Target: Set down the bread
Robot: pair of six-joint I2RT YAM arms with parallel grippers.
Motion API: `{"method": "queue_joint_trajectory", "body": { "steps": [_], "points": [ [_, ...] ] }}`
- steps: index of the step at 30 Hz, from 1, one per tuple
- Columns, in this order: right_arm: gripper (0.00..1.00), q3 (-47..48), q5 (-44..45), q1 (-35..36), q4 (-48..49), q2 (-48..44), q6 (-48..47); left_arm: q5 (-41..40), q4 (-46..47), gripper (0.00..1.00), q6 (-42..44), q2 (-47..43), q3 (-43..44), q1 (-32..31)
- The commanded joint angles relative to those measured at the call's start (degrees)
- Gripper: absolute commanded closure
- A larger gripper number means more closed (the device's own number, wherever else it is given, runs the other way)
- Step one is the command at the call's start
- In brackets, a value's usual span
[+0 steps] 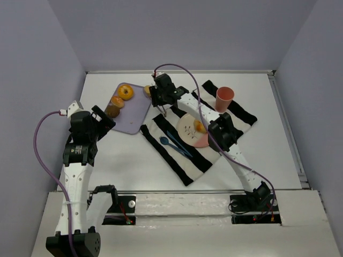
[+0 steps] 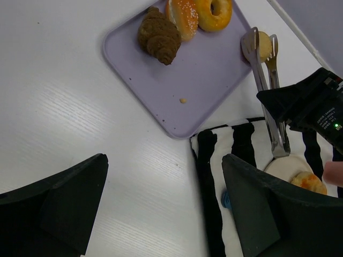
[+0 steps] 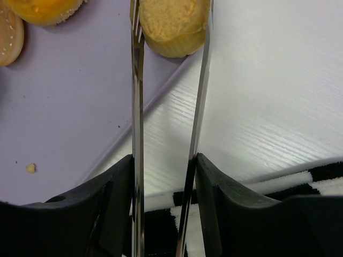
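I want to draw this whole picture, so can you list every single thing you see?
table: 1, white, under everything
tray: 1, lilac, far left of the table
donut: 1, golden, on the tray
sugared bun: 1, orange-brown, on the tray beside the donut
croissant: 1, dark brown, on the tray
roll: 1, pale yellow, at the tray's right edge between the tong tips
tongs: 1, silver, in the right claw
cloth: 1, black and white stripes, middle of the table
plate: 1, white, on the cloth
bread piece: 1, orange, on the plate
cutlery: spoon and seemingly another piece, blue, on the cloth
cup: 1, coral, on the cloth
left claw: 1, black, open, holding nothing
right claw: 1, black, shut on the tongs
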Motion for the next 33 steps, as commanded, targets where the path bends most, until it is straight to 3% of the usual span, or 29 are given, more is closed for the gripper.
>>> {"method": "queue_joint_trajectory", "body": {
  "steps": [1, 16, 23, 27, 28, 33],
  "points": [
    [0.51, 0.6, 0.9, 0.2, 4.2, -3.5, -0.5, 1.9, 1.3, 0.01, 1.2, -0.3, -0.4, 0.4],
    [0.5, -1.4, 0.2, 0.2, 6.5, -7.9, -2.9, 2.8, 1.7, 0.01, 1.3, -0.3, -0.5, 0.5],
    [0.57, -6.0, -1.0, 0.2, 6.7, -13.4, -1.5, 2.9, 1.7, 0.01, 1.4, -0.4, -0.5, 0.6],
    [0.61, -24.5, 0.2, 0.2, 12.4, -25.5, 0.9, 3.3, 1.7, 0.01, 1.5, -0.1, -0.5, 0.6],
    [0.61, -34.6, 0.5, 0.2, 14.2, -32.1, 1.7, 3.5, 1.8, 0.01, 1.6, -0.1, -0.6, 0.7],
    [0.61, -62.6, 3.4, 0.2, 22.5, -52.6, 6.0, 4.0, 2.2, 0.01, 1.6, -0.2, -0.8, 0.7]
  ]
}}
